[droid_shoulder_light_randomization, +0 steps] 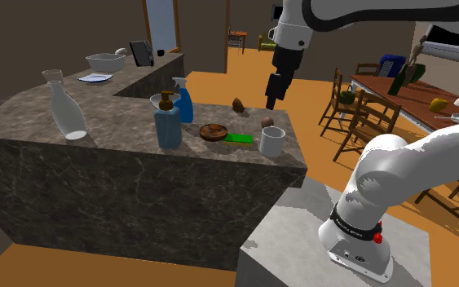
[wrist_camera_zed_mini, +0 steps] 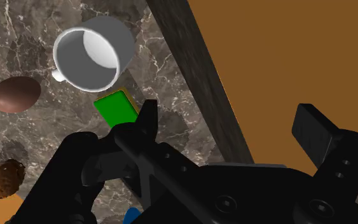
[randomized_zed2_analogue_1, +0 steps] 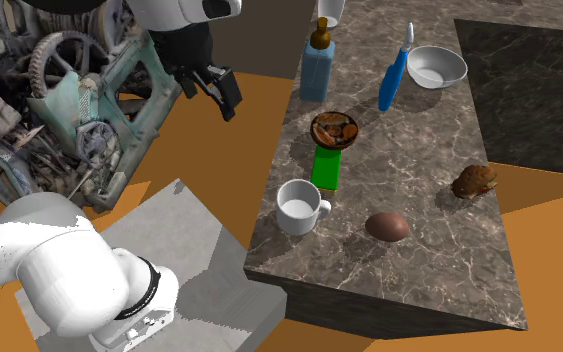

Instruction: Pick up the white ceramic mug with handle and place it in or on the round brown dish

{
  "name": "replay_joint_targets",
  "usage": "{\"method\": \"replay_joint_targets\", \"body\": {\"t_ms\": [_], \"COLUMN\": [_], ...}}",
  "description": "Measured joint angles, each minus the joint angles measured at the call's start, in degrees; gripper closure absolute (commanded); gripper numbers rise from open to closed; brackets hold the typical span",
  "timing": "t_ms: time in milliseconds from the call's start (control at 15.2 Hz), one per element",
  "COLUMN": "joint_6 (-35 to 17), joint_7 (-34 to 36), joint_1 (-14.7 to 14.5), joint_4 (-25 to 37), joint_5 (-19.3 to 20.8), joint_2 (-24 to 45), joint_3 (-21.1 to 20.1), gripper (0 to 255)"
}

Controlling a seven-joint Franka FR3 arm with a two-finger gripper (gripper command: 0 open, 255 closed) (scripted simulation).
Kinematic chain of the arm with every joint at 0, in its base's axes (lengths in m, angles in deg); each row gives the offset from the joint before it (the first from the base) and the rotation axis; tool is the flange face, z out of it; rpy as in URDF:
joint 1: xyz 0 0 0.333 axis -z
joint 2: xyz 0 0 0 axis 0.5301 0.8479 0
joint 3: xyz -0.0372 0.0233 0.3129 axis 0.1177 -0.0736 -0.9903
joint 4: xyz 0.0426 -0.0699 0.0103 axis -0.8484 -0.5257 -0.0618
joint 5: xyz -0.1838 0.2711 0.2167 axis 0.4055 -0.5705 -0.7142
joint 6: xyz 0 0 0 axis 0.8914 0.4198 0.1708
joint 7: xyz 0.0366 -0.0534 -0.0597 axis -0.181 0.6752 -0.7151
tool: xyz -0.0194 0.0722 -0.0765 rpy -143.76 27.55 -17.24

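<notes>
There were one white mug (randomized_zed2_analogue_1: 299, 210), one round brown dish (randomized_zed2_analogue_1: 316, 128), one green block (randomized_zed2_analogue_1: 326, 168), one glass carafe (droid_shoulder_light_randomization: 64, 110), one smooth brown egg shape (randomized_zed2_analogue_1: 387, 226), one rough brown lump (randomized_zed2_analogue_1: 474, 181), and two blue bottles: a pump bottle (randomized_zed2_analogue_1: 318, 65) and a spray bottle (randomized_zed2_analogue_1: 394, 75).

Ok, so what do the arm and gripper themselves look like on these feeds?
The arm is glossy white, with rounded, bulbous links and dark joints. A black band with small red marks and pale lettering rings its lowest joint. The gripper is all black: a boxy body carrying two flat, blocky fingers.
</notes>
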Motion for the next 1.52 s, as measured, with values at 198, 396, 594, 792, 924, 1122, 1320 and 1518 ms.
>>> {"method": "replay_joint_targets", "body": {"t_ms": [198, 396, 594, 792, 924, 1122, 1320, 1518], "joint_6": [-2.0, -6.0, -10.7, -15.5, -18.5, -23.5, -27.6, -30.4], "joint_7": [-0.5, -2.3, -3.7, -5.2, -6.3, -7.5, -8.8, -8.9], "joint_1": [0.4, 1.7, 2.8, 4.1, 4.9, 5.9, 6.9, 7.0], "joint_4": [-1.3, -3.8, -6.8, -8.5, -8.7, -9.5, -10.1, -11.2], "joint_5": [0.4, 1.8, 2.9, 4.2, 4.9, 5.8, 6.4, 6.5], "joint_2": [1.1, 3.6, 6.2, 10.2, 13.6, 18.8, 22.9, 24.7], "joint_3": [0.6, 2.7, 4.4, 6.3, 7.7, 9.4, 11.0, 11.3], "gripper": [0, 0, 0, 0, 0, 0, 0, 0]}}
